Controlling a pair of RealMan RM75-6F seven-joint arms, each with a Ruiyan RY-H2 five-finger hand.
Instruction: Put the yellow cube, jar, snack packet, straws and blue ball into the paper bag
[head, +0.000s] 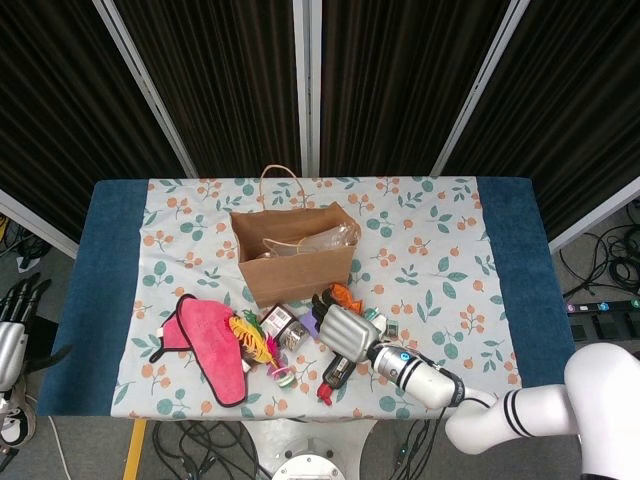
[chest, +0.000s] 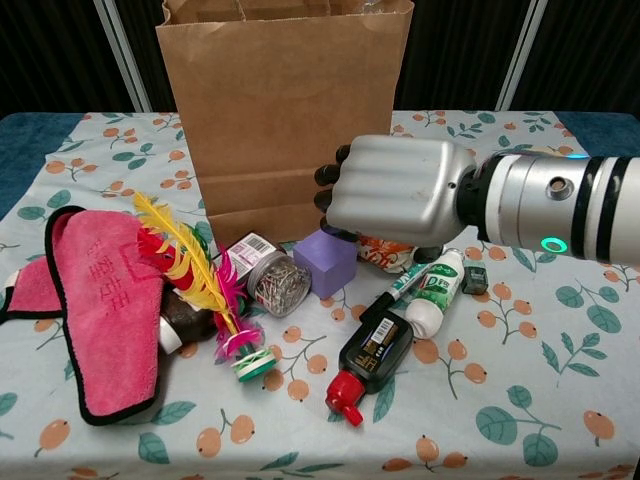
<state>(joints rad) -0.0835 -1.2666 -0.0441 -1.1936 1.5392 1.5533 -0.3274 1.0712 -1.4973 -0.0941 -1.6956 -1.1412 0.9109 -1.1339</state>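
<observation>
We look down on a desk (head: 455, 250) covered by a pale cloth printed with leaves and orange fruit, with bare blue strips at its 3 and 9 o'clock ends; behind it hang dark ribbed panels between white struts, and cables lie on the floor at 3 o'clock. The brown paper bag (head: 295, 262) stands upright and open near the middle, its handle at 12 o'clock; something clear and crinkled shows inside it, though we cannot tell what. The cloth from 12 round to 4 o'clock of the bag is bare; the clutter lies packed along the near edge from 6 to 8 o'clock.

Our right hand (chest: 400, 200) hangs just in front of the bag with its fingers (chest: 330, 190) curled in, over the orange snack packet (chest: 385, 250); whether it grips the packet we cannot tell. The purple cube (chest: 326, 262) sits at 8 o'clock of the hand, the jar (chest: 272, 280) of metal clips beside that; a black bottle (chest: 368, 357) with a red cap, a marker (chest: 405, 283) and a green-labelled white bottle (chest: 434, 293) lie at 6 o'clock; their labels are too small to read. A pink cloth (chest: 100, 305) carries faint characters; a feathered shuttlecock (chest: 205, 295) rests by it.

Our left hand (head: 12, 322) hangs off the desk at 9 o'clock, fingers apart, holding nothing.
</observation>
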